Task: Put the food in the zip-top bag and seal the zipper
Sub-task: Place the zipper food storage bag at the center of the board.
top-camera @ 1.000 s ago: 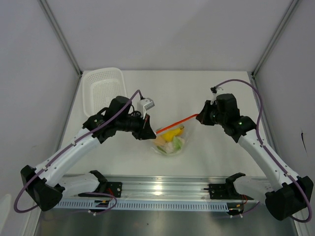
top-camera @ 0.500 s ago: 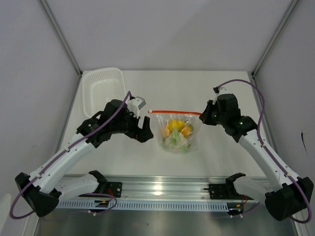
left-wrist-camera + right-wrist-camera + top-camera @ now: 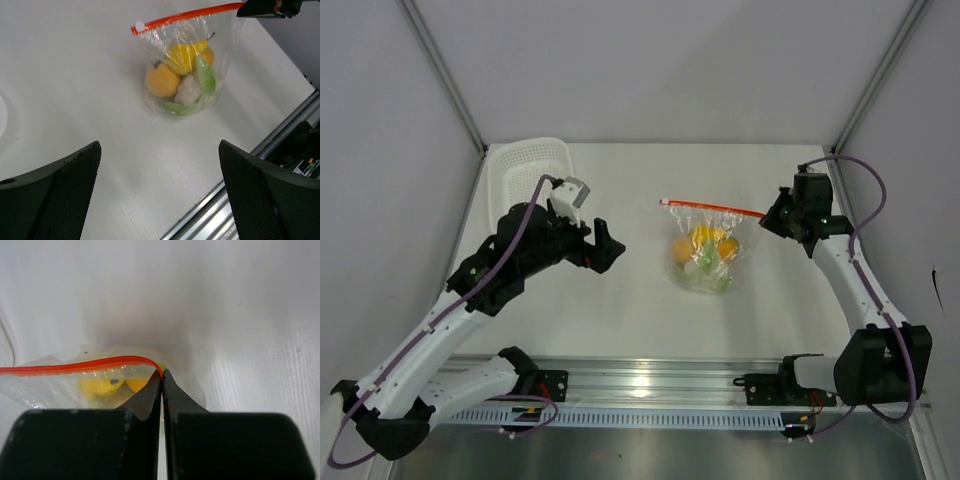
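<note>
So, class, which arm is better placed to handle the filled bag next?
Right, probably: the right gripper is shut on one end of the zipper, while the left gripper stands open, apart from the zip-top bag.

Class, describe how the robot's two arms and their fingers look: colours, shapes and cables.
Both the left arm and the right arm have white tubular links with black joints and black wrists. A purple cable loops along each. The fingers are black and wedge-shaped, with a finely dotted texture.
</note>
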You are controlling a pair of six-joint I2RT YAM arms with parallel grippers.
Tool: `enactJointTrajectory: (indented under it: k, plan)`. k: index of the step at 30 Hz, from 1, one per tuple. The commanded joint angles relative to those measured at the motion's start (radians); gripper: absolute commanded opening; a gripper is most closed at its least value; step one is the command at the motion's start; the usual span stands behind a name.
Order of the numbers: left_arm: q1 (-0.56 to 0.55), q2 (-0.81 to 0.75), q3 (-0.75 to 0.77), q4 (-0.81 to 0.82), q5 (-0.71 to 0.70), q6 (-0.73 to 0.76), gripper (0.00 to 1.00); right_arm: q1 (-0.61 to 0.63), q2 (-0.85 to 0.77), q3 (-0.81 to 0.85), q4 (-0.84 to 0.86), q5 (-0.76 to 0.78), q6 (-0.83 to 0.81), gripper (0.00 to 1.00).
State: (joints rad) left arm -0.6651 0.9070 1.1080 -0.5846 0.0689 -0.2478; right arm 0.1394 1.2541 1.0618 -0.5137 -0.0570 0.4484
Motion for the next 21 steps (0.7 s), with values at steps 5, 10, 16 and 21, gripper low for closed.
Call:
enactJointTrajectory:
  k: [5,10,16,21]
  plan:
    - [0.002,-0.007,-0.077,0.088,0.095,-0.039,1.00,-0.214,0.126,0.035,0.106,0.017,0.036,0.00]
    - [0.002,-0.008,-0.105,0.152,0.175,-0.090,0.99,-0.302,0.201,0.044,0.136,0.020,0.027,0.00]
    - [0.002,0.000,-0.126,0.201,0.262,-0.120,0.99,-0.316,0.235,0.070,0.126,0.031,0.012,0.45]
    - [0.002,0.001,-0.163,0.226,0.299,-0.151,0.99,-0.278,0.182,0.090,0.049,0.112,-0.028,0.86]
